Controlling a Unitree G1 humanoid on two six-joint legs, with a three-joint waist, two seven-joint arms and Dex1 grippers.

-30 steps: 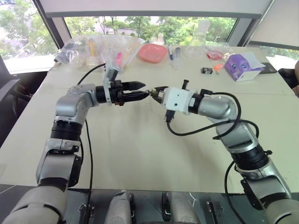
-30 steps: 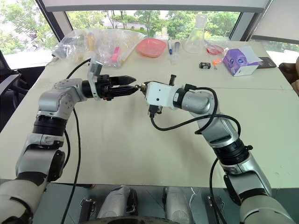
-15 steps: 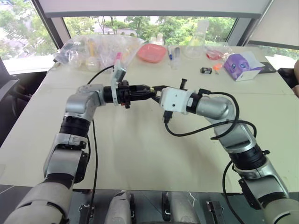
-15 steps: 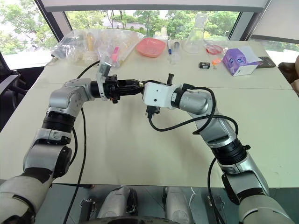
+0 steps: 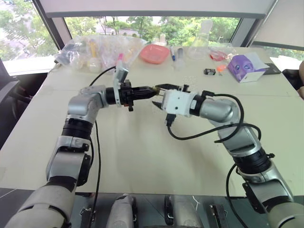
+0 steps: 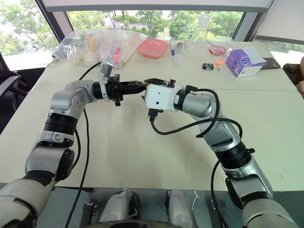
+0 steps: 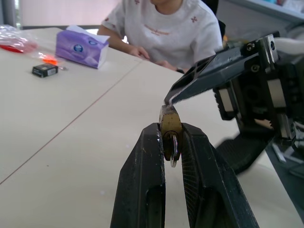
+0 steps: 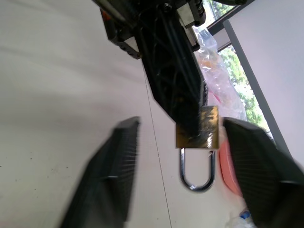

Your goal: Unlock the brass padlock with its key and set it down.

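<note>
Brass shows between the two grippers in the left eye view: the brass padlock (image 5: 155,90) hangs in the air above the cream table (image 5: 142,156), pinched at the tips of the left gripper (image 5: 151,90), which reaches in level from the left. The right gripper (image 5: 159,96) meets it from the other side with its fingers spread wide, one above the lock and one below. At the far edge of the table lie clear plastic bags (image 5: 97,50), a pink dish (image 5: 155,53), a glass flask (image 5: 199,45), a small black-and-white block (image 5: 210,71) and a purple tissue box (image 5: 246,67).

From the left wrist, the two black fingers (image 7: 142,190) are clamped together on the padlock's (image 7: 170,129) body, a small ring dangling below it. One finger of the right gripper just touches its top. A person in a white shirt (image 7: 164,28) sits at the table beyond.

From the right wrist, the padlock (image 8: 197,127) hangs shackle-down from the left gripper's tip, between the right gripper's parted fingers (image 8: 107,175) and right up against the right-hand one.
</note>
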